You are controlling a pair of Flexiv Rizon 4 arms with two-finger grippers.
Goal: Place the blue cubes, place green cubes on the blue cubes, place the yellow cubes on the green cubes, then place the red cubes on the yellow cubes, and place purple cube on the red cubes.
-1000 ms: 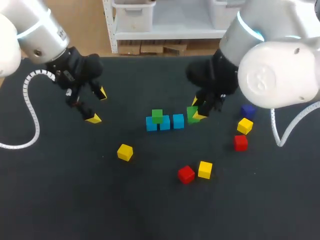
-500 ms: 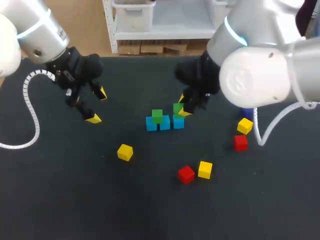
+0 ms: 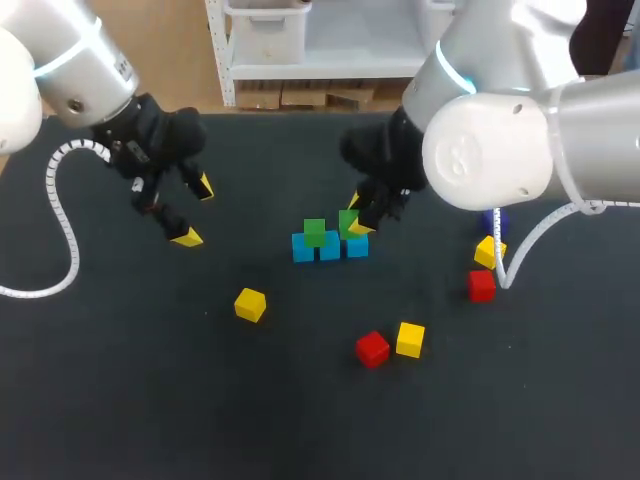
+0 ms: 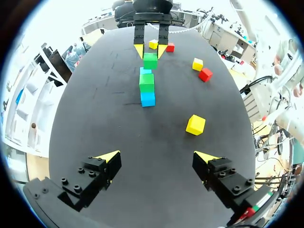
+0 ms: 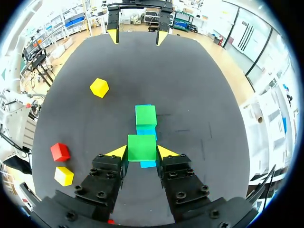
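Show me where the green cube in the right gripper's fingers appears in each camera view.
Head view: held green cube near the middle, over the right end of the blue cubes.
Left wrist view: held green cube far across the table, between the right gripper tips.
Right wrist view: held green cube between its own fingers.
Shared landmark: stacked green cube on the blue cubes.

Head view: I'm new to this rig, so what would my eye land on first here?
The right gripper, shut on a green cube, hangs over the blue cubes mid-table, where a second green cube already sits on them. The left gripper is open and empty, off to the left.
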